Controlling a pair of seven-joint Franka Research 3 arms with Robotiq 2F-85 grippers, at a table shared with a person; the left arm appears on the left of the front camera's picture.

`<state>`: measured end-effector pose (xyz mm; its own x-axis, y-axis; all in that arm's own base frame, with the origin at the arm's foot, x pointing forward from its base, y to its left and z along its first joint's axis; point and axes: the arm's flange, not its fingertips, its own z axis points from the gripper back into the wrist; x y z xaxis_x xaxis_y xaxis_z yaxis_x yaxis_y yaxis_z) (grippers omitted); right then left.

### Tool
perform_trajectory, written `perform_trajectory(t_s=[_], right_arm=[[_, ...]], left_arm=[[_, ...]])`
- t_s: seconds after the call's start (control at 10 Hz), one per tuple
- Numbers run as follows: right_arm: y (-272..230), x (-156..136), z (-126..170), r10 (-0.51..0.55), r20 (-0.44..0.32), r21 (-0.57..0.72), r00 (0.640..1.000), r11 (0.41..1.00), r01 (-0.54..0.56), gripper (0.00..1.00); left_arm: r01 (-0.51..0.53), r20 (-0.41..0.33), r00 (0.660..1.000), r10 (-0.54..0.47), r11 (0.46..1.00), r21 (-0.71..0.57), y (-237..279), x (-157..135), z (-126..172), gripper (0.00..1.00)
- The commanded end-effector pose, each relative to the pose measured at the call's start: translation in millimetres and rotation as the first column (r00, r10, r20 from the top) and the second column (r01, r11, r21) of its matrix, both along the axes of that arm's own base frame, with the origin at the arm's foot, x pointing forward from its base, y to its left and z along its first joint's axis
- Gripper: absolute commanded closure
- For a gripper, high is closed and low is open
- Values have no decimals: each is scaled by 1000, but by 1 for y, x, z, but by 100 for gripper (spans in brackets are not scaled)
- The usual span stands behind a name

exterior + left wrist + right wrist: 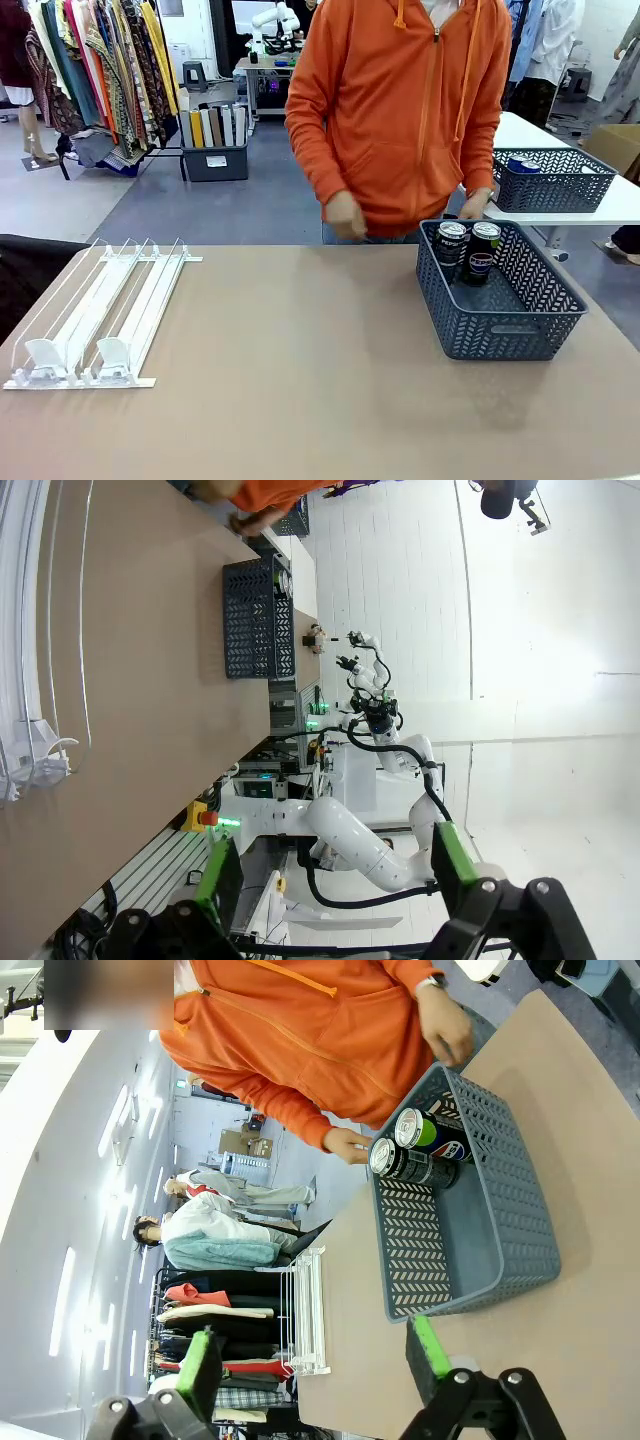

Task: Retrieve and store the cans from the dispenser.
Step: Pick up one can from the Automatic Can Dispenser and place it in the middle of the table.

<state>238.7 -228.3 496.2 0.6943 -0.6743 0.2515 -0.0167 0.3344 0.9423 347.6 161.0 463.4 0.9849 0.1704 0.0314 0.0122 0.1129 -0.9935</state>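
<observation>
The dispenser [100, 320] lies at the table's left, and its white lanes hold no cans. Two dark cans [451, 243] [484, 250] stand upright in the back corner of a grey mesh basket [500, 335] at the right. In the right wrist view, the cans [420, 1132] sit in the basket [520, 1200], with the dispenser [305, 1310] farther off. My right gripper [315, 1365] is open, empty and well short of the basket. My left gripper [335, 880] is open and empty, away from the table, with the dispenser [30, 680] along the picture's left edge.
A person in an orange hoodie [400, 110] stands at the far side, one hand [445, 1025] at the basket's far rim. A second mesh basket [555, 180] sits on a white table behind. The brown tabletop [300, 370] is bare between dispenser and basket.
</observation>
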Motion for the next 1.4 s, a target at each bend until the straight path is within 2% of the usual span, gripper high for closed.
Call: perform_trajectory(t_s=[0.0,1.3], right_arm=[[1,4,2,-4,42,4,999,1000,4,0],[1,4,2,-4,42,4,999,1000,4,0]], left_arm=[[4,5,1000,-4,1000,-8,-2,-4,3,0],[4,5,1000,-4,1000,-8,-2,-4,3,0]])
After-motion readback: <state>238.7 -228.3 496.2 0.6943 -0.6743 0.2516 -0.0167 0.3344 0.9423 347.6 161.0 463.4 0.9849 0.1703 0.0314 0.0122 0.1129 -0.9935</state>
